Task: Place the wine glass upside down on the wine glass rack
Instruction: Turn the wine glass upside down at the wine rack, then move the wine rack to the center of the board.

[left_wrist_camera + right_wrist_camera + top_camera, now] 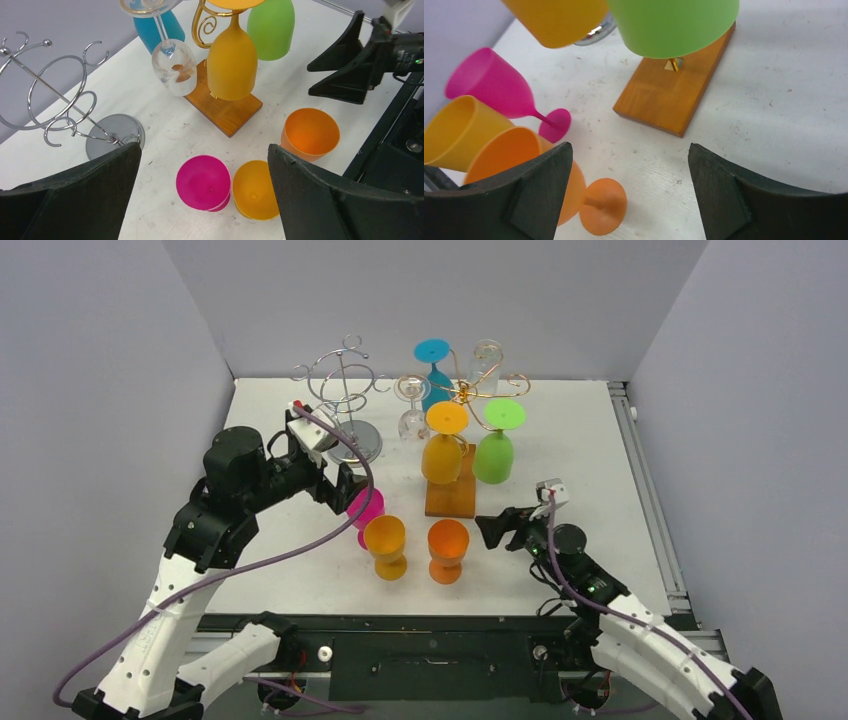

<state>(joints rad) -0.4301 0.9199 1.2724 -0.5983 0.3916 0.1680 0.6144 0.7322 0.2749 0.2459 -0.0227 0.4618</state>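
step: approach | left gripper [345, 488] spread wide over pink glass [366, 508] | right gripper [492, 530] spread wide beside orange glass [448, 540] | next: likely grasp one, invert, hang on rack [462, 392]

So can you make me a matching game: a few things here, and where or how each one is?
1 pink glass
2 green glass
3 silver rack
4 right gripper

A hanging upside down on the gold rack
B open, beside the orange glass
C bowl up on the table
D holds no glasses

Pairs: 1-C, 2-A, 3-D, 4-B
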